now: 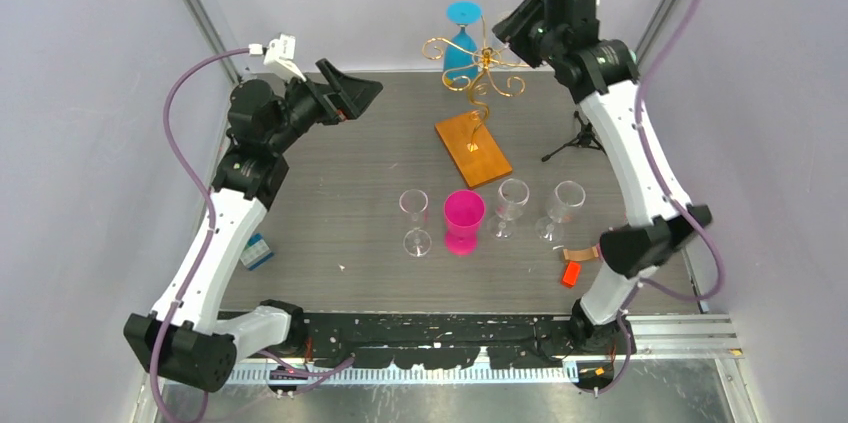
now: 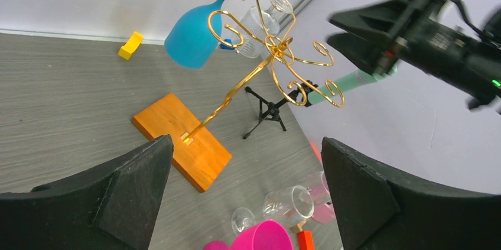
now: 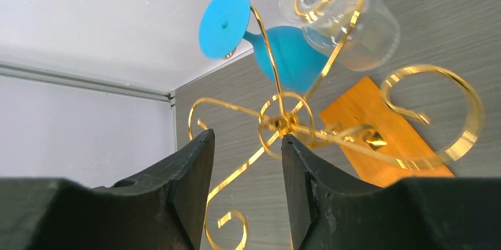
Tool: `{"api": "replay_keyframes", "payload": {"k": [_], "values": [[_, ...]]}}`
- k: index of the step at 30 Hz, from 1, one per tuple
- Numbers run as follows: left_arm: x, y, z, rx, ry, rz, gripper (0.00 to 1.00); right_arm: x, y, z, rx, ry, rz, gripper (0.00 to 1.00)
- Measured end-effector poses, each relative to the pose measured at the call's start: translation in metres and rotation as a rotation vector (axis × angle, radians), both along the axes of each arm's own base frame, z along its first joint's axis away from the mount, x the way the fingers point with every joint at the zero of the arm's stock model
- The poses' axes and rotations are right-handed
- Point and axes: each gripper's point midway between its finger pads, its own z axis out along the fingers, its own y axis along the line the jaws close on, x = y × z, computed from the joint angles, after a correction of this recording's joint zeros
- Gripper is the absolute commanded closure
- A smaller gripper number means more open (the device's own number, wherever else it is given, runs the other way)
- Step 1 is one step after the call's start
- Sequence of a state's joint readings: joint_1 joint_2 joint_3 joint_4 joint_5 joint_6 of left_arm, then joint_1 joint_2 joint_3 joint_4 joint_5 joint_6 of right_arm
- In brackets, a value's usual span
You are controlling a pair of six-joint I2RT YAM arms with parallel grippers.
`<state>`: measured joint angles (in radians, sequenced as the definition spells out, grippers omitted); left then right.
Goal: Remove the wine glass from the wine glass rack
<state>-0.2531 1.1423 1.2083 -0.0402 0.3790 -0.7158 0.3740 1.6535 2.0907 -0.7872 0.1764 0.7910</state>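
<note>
The wine glass rack [image 1: 482, 71] is gold wire on an orange-brown wooden base [image 1: 472, 148] at the back middle of the table. A blue wine glass [image 1: 461, 43] hangs upside down from it. A clear wine glass [image 3: 345, 19] hangs beside the blue one [image 3: 286, 58]; both show in the left wrist view, blue [image 2: 195, 34] and clear [image 2: 263, 19]. My right gripper [image 1: 508, 25] is open, high, just right of the rack top; its jaws [image 3: 248, 138] stand close above the rack hub [image 3: 283, 121], holding nothing. My left gripper [image 1: 366, 93] is open and empty, left of the rack [image 2: 277, 55].
On the table in front stand a clear glass [image 1: 415, 223], a pink glass [image 1: 463, 218] and two more clear glasses [image 1: 510, 205] [image 1: 562, 208]. A red block [image 1: 571, 273], a black tripod [image 1: 575, 138], a yellow block [image 2: 131, 45] and a small blue-white thing [image 1: 257, 251] lie around.
</note>
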Motion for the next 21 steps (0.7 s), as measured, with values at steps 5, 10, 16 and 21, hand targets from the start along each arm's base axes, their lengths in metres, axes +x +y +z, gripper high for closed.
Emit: {"api": "replay_keyframes", "payload": {"k": [5, 10, 16, 21], "values": [[-0.015, 0.009, 0.001, 0.051, -0.03, 0.021, 0.0, 0.05, 0.024, -0.031, 0.031, 0.053, 0.024, 0.53], [-0.019, 0.018, -0.014, 0.112, -0.019, 0.058, 0.0, 0.07, 0.032, -0.041, 0.042, 0.06, 0.021, 0.53], [-0.016, 0.027, -0.032, 0.171, 0.017, 0.101, 0.0, 0.077, 0.037, -0.029, 0.091, 0.02, 0.017, 0.57], [-0.014, 0.029, -0.04, 0.192, 0.03, 0.116, 0.0, 0.085, 0.039, -0.025, 0.129, 0.005, 0.006, 0.58]]}}
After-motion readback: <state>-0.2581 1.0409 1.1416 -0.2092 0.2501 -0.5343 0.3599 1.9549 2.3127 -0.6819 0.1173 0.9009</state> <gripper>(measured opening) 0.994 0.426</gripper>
